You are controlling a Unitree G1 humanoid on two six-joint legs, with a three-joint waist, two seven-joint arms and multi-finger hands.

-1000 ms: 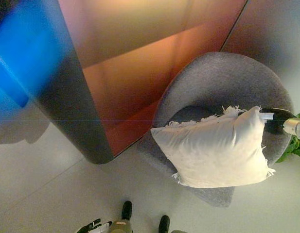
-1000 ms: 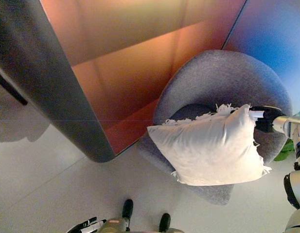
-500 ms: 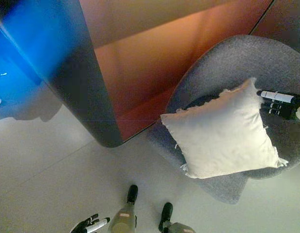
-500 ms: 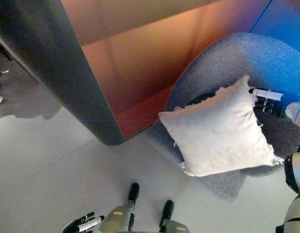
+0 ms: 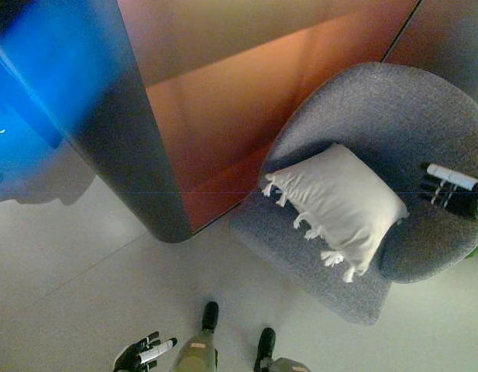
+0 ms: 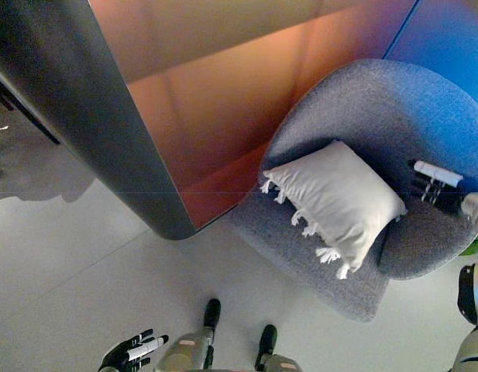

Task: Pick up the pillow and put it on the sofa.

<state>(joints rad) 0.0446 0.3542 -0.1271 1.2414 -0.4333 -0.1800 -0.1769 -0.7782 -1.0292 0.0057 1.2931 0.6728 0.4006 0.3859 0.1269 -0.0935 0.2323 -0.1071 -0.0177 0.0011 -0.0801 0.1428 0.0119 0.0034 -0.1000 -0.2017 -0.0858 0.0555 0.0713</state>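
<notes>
A white pillow [image 5: 339, 203] with fringed edges lies on the seat of the round grey sofa chair [image 5: 393, 116], leaning against its backrest. My right hand [image 5: 449, 191] hovers open over the chair's right side, a short gap to the right of the pillow, touching nothing. My left hand [image 5: 142, 355] hangs open low at the bottom left, beside my leg and far from the pillow.
A tall orange-brown panel [image 5: 223, 101] with a dark rounded edge [image 5: 130, 163] stands just left of the chair. Light grey floor [image 5: 84, 294] spreads in front. A green plant [image 6: 475, 244] shows at the right edge.
The pillow has dropped out of my right hand onto the chair seat and lies there free. My right hand has drawn back to the right, fingers open.
</notes>
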